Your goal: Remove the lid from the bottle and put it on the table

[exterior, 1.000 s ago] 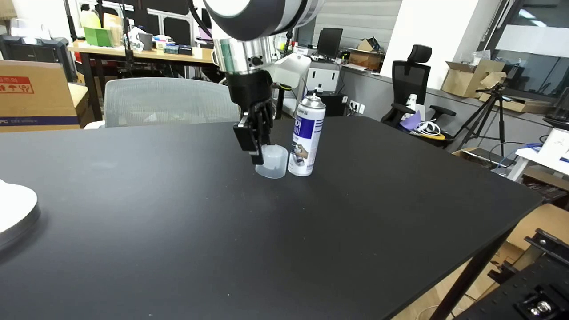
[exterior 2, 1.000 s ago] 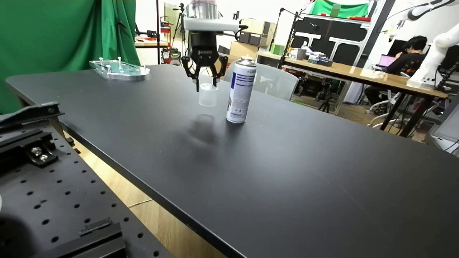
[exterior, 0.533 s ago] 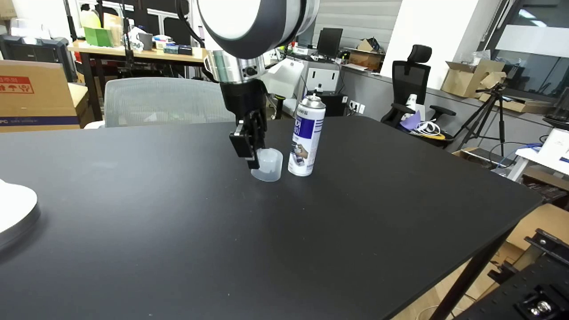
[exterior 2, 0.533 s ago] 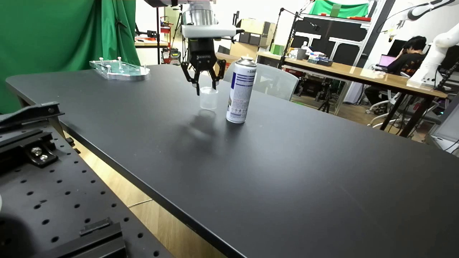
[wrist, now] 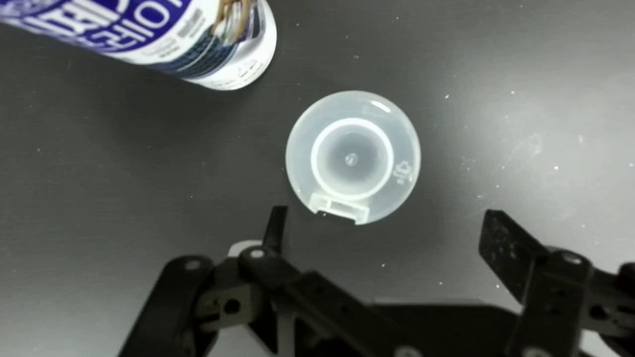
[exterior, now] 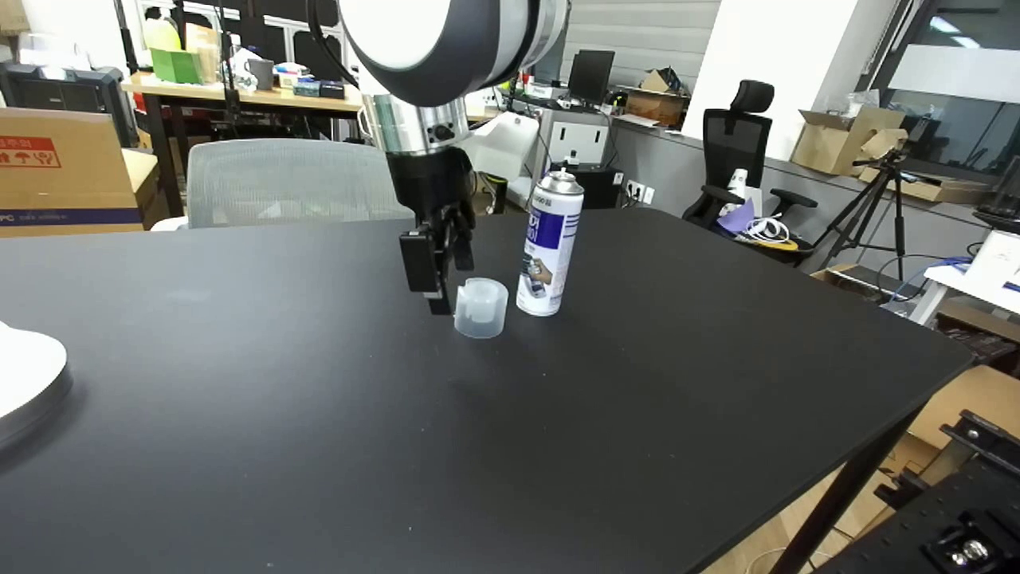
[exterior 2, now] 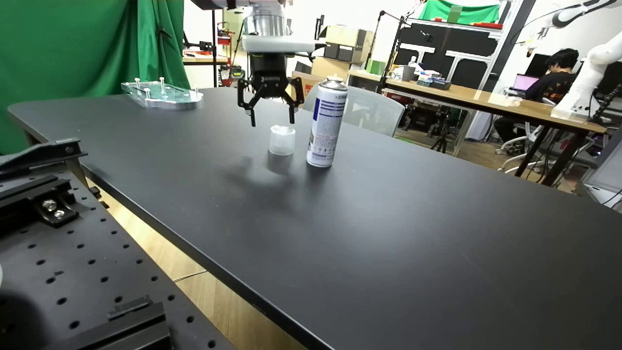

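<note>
The translucent whitish lid point(exterior: 481, 308) stands upright on the black table point(exterior: 398, 446), a short way beside the bottle point(exterior: 550, 243). In an exterior view the bare-topped bottle point(exterior 2: 327, 122) is upright to the right of the lid point(exterior 2: 282, 140). My gripper point(exterior 2: 272, 122) stands open over the table, its fingertips above and behind the lid, touching neither object. From the wrist view I see the lid point(wrist: 351, 158) from above, ahead of the wide-spread gripper point(wrist: 387, 212), with nothing held. Only the lower part of the bottle point(wrist: 198, 39) shows there, at the upper left.
A clear plate with upright posts point(exterior 2: 163, 95) lies at the table's far left corner in an exterior view. A white rounded object point(exterior: 28, 383) sits at the left. A mesh chair point(exterior: 299, 183) backs onto the table. A perforated black platform point(exterior 2: 97, 272) adjoins it.
The lid has come down from just above the table and now rests on it. My gripper has moved lower, spread its fingers and let go of the lid. The bottle has not moved.
</note>
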Controlling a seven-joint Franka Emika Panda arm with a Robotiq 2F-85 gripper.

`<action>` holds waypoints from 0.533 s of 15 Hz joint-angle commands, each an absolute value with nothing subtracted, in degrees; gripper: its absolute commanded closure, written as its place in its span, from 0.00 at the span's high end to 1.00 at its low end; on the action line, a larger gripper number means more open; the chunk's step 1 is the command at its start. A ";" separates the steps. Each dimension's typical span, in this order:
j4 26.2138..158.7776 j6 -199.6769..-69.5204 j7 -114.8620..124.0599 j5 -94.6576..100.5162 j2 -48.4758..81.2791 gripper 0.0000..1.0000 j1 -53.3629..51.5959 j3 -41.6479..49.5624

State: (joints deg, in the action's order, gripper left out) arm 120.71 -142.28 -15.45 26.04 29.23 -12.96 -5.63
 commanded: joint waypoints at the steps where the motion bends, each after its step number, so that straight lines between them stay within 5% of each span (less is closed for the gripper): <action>1: 121.30 -140.76 -16.37 24.96 26.13 1.00 -12.59 -6.90; 8: 124.17 -134.93 -19.16 20.69 16.03 1.00 -11.76 -10.11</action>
State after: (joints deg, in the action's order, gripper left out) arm 121.30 -137.89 -17.07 23.20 22.13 -12.94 -8.38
